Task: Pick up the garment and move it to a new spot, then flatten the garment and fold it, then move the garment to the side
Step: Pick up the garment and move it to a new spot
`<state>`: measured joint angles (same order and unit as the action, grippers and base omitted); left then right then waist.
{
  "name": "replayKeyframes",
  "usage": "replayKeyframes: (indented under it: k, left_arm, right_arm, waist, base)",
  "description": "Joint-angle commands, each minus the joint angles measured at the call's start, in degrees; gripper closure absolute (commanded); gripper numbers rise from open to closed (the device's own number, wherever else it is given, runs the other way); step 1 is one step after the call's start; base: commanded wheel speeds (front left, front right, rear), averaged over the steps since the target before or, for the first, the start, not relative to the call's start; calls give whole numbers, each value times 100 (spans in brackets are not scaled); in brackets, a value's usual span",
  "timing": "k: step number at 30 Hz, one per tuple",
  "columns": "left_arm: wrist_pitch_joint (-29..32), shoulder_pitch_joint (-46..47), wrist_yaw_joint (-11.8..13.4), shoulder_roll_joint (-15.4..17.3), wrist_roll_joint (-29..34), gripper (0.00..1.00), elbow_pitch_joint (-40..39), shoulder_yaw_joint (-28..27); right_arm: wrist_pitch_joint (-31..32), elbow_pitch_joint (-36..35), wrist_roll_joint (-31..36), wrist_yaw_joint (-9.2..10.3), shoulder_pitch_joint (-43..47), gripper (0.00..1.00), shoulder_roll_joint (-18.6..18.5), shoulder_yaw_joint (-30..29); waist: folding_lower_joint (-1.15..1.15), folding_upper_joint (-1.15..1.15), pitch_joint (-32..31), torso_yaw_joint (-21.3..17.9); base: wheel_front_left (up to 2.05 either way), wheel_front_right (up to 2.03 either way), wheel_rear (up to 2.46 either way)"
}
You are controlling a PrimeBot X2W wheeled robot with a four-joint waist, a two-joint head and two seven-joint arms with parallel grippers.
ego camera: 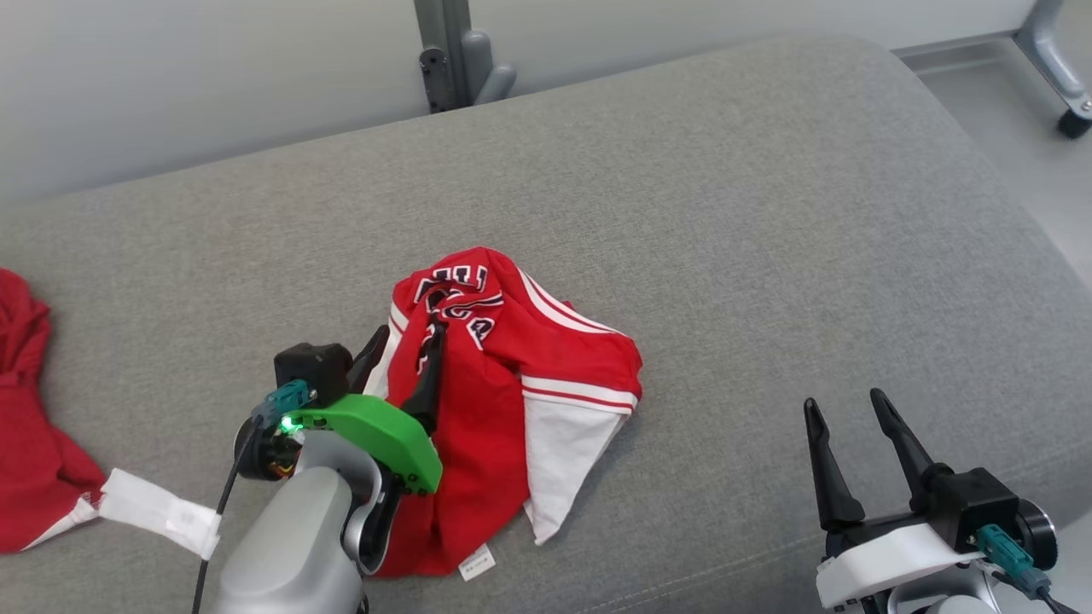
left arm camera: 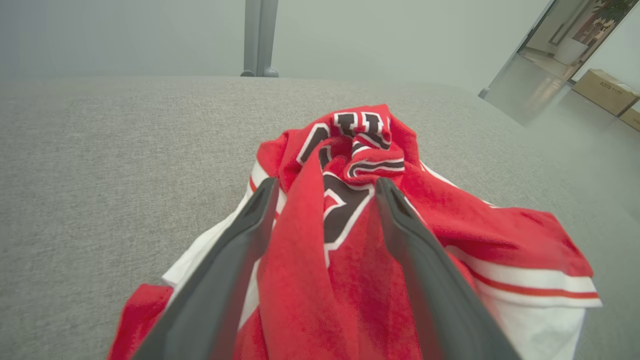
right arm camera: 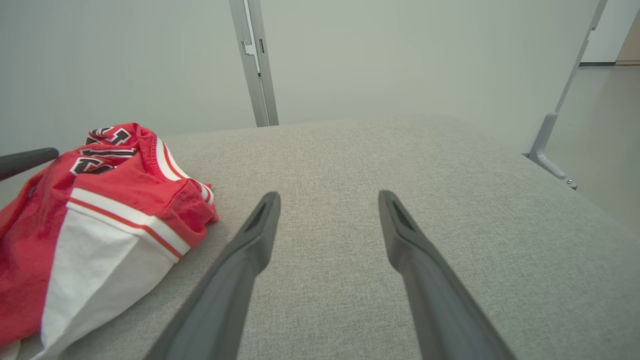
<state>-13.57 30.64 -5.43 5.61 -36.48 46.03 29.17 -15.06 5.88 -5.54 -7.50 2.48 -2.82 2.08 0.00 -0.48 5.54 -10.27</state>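
Left pincer (left arm camera: 326, 186): fingers apart, moving above the garment, with a raised red fold below and beyond them; it is not yet clamped, as far as I see.
Garment (ego camera: 512, 367): red jersey with white trim, crumpled in a heap near the middle of the grey cushion (ego camera: 768, 213).
Handling: I judge it light, soft and limp; it will sag and open when lifted. The ridge below and beyond the fingers looks like a good hold.
Right pincer (ego camera: 845, 401): fingers apart, holding nothing, over bare cushion, well apart from the garment.
Left edge: another red cloth (ego camera: 26, 426), lying apart.
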Motion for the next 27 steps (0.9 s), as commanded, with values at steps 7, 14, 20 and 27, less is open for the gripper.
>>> replayKeyframes:
  k: [7,14,20,27]
  left_arm:
    - [-146,-1000,327,413,180,0,-1019,-140]
    - [-159,-1970,682,739,476,0,-2159,-631]
    - [-156,-2836,629,833,863,0,-2943,-1298]
    - [-157,-3466,373,720,1251,0,-3399,-1799]
  right_arm:
    - [-18,-300,444,2,124,0,-9,-135]
    - [-18,-395,627,3,277,0,-21,-303]
    - [-18,-281,657,3,331,0,-22,-265]
    - [-18,-160,614,3,337,0,-19,-231]
  waist:
    - [0,48,-482,774]
    - [0,48,-660,1134]
    - [0,48,-765,1209]
    - [0,48,-745,1144]
  base:
    - [0,0,0]
    - [0,0,0]
    - [0,0,0]
    - [0,0,0]
